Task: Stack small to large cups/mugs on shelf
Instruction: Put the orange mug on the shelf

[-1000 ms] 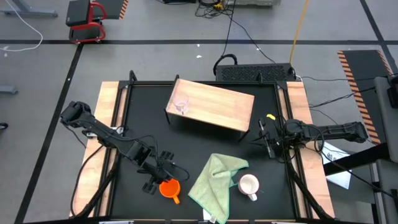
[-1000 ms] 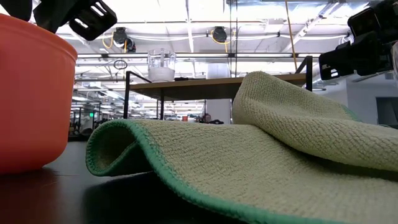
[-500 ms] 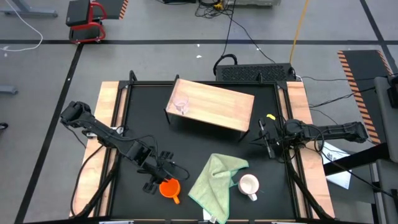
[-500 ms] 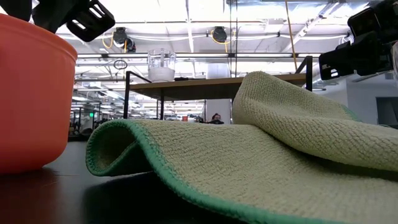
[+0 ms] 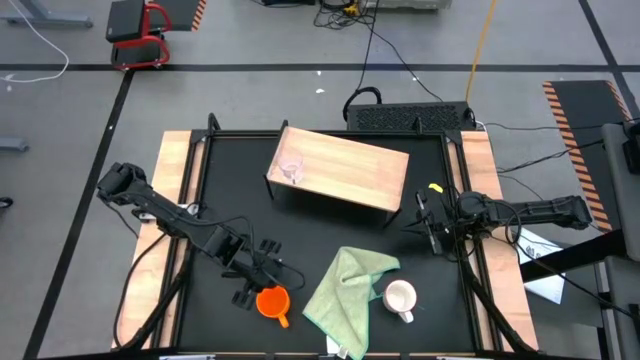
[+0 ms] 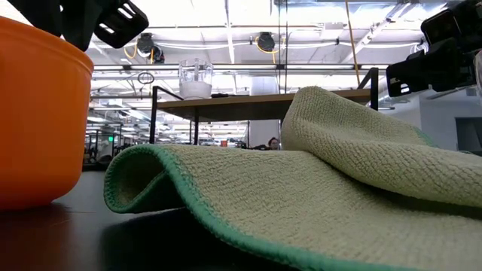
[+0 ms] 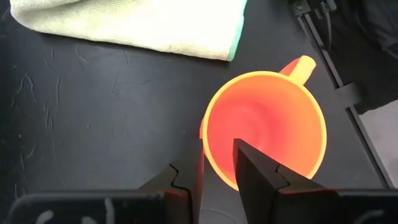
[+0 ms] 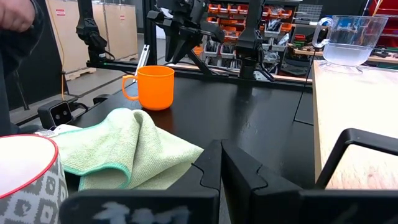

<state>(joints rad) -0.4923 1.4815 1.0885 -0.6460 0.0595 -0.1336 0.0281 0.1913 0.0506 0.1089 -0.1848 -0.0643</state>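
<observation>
Left pincer (image 7: 217,165) astride orange mug (image 7: 267,127) rim, beside cloth (image 7: 130,25).

High view: overhead, facing down at an angle on the whole table (image 5: 320,225). Low view: at tabletop level, very close behind the green cloth (image 6: 301,196), facing the room. Left wrist view: close above the orange mug (image 7: 267,127), looking down. Right wrist view: low, facing across the table. All four share the cloth and orange mug.
</observation>
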